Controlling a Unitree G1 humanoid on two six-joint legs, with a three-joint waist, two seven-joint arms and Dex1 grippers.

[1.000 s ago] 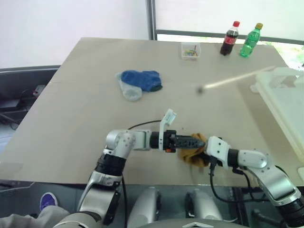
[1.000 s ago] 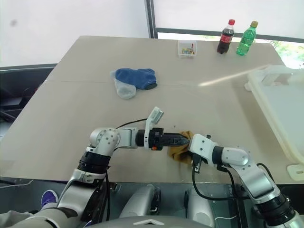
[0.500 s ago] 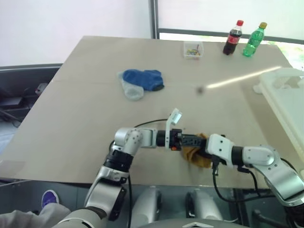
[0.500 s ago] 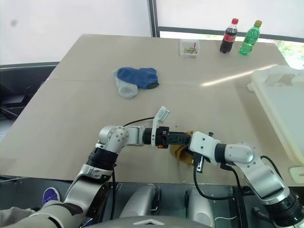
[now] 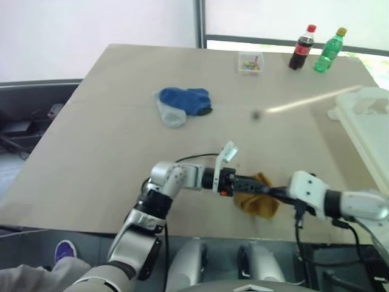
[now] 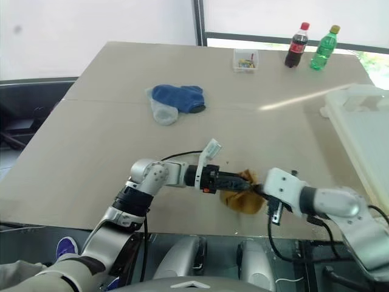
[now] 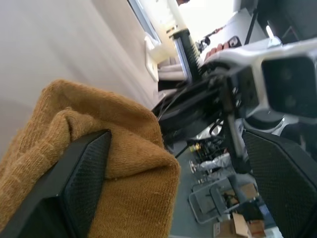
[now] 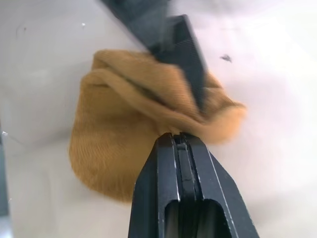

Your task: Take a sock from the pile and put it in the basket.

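Beige worktop (image 5: pixel 109 134) carries the blue-and-pale sock pile (image 5: pixel 181 105) far off. Near its front edge, the right pincer (image 8: pixel 179 140) is shut empty at a mustard knitted sock (image 8: pixel 129 139); the left pincer (image 5: pixel 258 184), spread wide, steadies it. Big white plastic basket (image 5: pixel 371 121) waits rightward.

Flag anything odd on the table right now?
One mustard sock sits at the near table edge, far from the blue pile, with both pincers at it: right pincer shut but empty, left pincer open around it.
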